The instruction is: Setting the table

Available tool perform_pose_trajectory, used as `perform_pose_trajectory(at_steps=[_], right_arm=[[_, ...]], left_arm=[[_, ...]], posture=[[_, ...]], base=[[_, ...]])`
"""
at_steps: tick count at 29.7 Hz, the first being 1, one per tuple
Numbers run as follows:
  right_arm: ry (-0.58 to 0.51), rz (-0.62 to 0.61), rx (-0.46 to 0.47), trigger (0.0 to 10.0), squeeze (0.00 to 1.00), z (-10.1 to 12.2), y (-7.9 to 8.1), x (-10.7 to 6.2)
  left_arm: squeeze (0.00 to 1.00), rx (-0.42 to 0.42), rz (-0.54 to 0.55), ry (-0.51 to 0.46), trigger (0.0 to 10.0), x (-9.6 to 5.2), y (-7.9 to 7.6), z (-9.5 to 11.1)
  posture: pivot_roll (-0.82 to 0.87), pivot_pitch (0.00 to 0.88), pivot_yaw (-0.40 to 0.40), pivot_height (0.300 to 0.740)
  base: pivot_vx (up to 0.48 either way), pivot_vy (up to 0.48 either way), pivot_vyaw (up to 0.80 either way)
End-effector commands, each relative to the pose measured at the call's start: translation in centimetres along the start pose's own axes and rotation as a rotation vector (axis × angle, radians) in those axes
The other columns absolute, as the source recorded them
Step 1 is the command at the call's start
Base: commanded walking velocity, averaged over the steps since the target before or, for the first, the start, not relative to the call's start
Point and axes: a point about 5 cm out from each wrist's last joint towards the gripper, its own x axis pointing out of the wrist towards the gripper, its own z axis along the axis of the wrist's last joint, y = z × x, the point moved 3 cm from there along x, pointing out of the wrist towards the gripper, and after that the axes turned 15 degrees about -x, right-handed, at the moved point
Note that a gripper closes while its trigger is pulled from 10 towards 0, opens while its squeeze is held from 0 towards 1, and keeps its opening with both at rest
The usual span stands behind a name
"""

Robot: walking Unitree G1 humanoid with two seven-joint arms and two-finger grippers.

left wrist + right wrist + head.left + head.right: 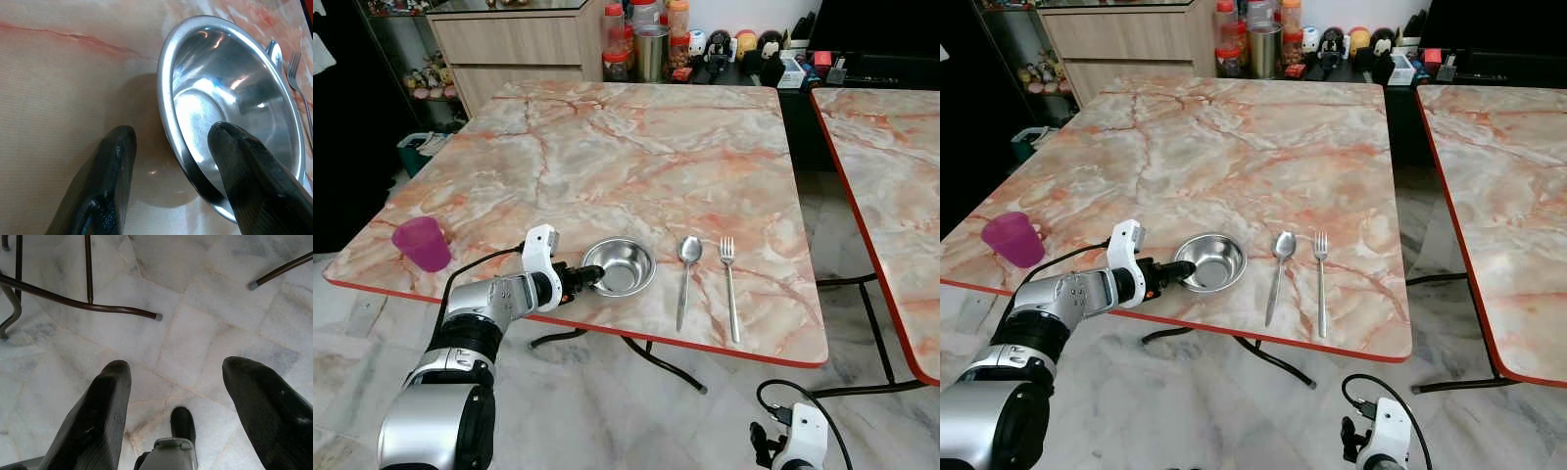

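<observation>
From the head views we see our left gripper (590,277) at the near-left rim of the steel bowl (622,266), which sits close to the near edge of the marble table (636,157). The spoon (686,264) lies just right of the bowl and the fork (729,284) just right of the spoon, so we judge the place setting largely laid. The purple cup (422,243) stands well apart at the near-left corner, and we judge it is what remains to bring over. Broad bare marble stretches toward the far side, with a second table (891,186) to the right across a gap. In the left wrist view our fingers (110,181) are spread, one inside the bowl and one outside on the tabletop, straddling the rim without pinching it. In the right wrist view our right gripper (173,406) hangs wide apart over the tiled floor (205,308), near the table legs (73,303).
</observation>
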Motion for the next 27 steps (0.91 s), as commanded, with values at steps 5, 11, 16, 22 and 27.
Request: perform_pose_trajectory(at_steps=[5,11,16,22,27], right_arm=[[-0.011,-0.002,0.008,10.0,0.00,0.11,0.00,-0.01],[-0.010,-0.004,0.009,10.0,0.00,0.09,-0.03,-0.02],[-0.010,-0.005,0.008,10.0,0.00,0.09,-0.04,-0.02],[-0.011,-0.004,0.008,10.0,0.00,0.10,-0.07,-0.02],[-0.010,-0.004,0.007,10.0,0.00,0.10,-0.08,-0.02]], left_arm=[[0.00,-0.017,-0.004,-0.034,0.6,0.28,-0.41,0.60],[0.00,-0.026,-0.006,-0.034,0.0,0.45,-0.43,0.45],[0.00,-0.030,0.004,-0.032,0.0,0.48,-0.24,0.40],[0.00,-0.032,0.008,-0.034,0.0,0.47,-0.09,0.38],[0.00,-0.033,0.008,-0.035,0.0,0.48,-0.08,0.38]], posture=[[0.07,0.039,0.066,0.736],[0.07,0.039,0.066,0.736],[0.07,0.039,0.066,0.736],[0.07,0.039,0.065,0.736],[0.07,0.039,0.065,0.736]], base=[[0.000,0.000,0.00],[0.000,0.000,0.00],[0.000,0.000,0.00],[0.000,0.000,0.00],[0.000,0.000,0.00]])
